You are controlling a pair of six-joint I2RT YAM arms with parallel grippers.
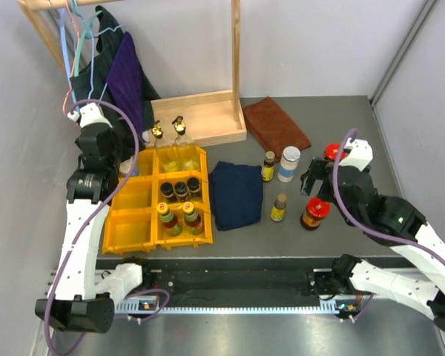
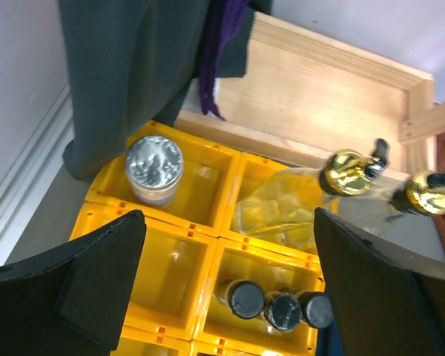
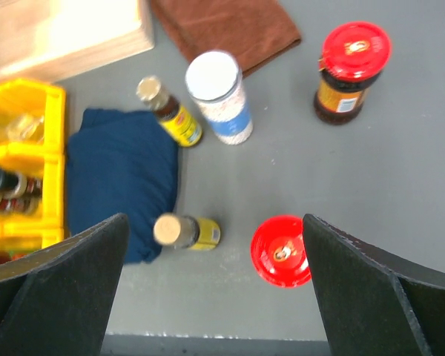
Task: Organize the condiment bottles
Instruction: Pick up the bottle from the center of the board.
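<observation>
Overhead, condiment bottles sit sorted in yellow bins at centre left; five wait loose at right. Left wrist: left gripper hangs open, empty, above the bins. Right wrist: right gripper, jaws spread, apparently lines up a red-lidded jar, lower centre.

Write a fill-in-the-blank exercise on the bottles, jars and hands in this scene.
1. The black-capped bottles in the yellow bin number ____.
2. Two jars standing on the table have ____ lids.
3. The left hand and the right hand are both ____.
Missing words: three; red; open.
</observation>
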